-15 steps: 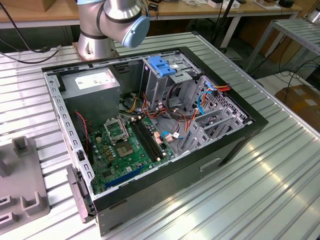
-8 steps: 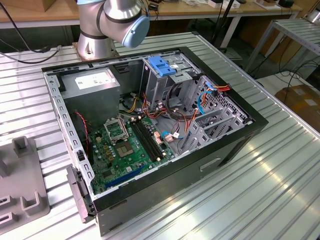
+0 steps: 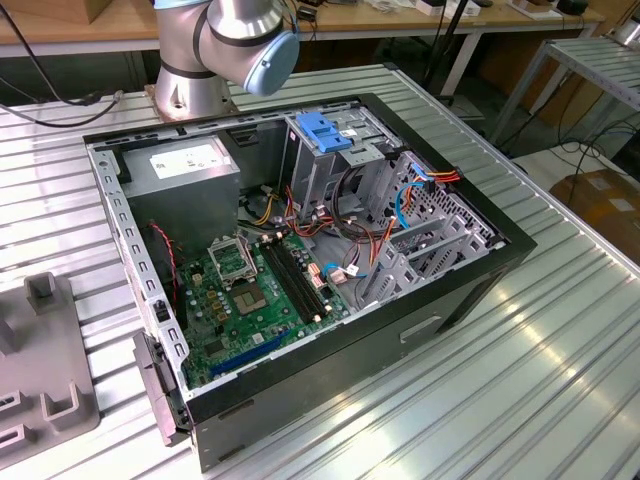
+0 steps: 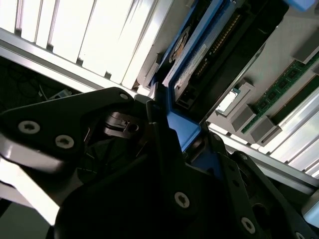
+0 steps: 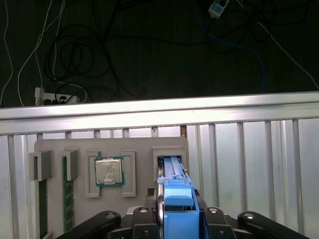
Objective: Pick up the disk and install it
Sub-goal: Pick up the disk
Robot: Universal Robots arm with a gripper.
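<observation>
In the first wrist view the disk [image 5: 175, 196] stands on edge in a slot of a grey fixture plate [image 5: 142, 149], with its blue rail facing the camera. My gripper [image 5: 178, 221] is shut on the disk, one black finger pressed against each side of the blue rail. In the second wrist view the disk [image 4: 199, 55] shows its grey metal body, white label and blue rail running away from the gripper [image 4: 182, 132]. The disk's far end still sits in the fixture slot.
An open computer case [image 3: 480, 290] lies on the slatted metal table [image 3: 560, 380], with a motherboard [image 3: 250, 290] and a drive cage topped by a blue latch [image 3: 330, 130]. The arm's base [image 3: 200, 70] stands behind it. The fixture also holds a processor [image 5: 109, 172] and memory sticks [image 5: 67, 206].
</observation>
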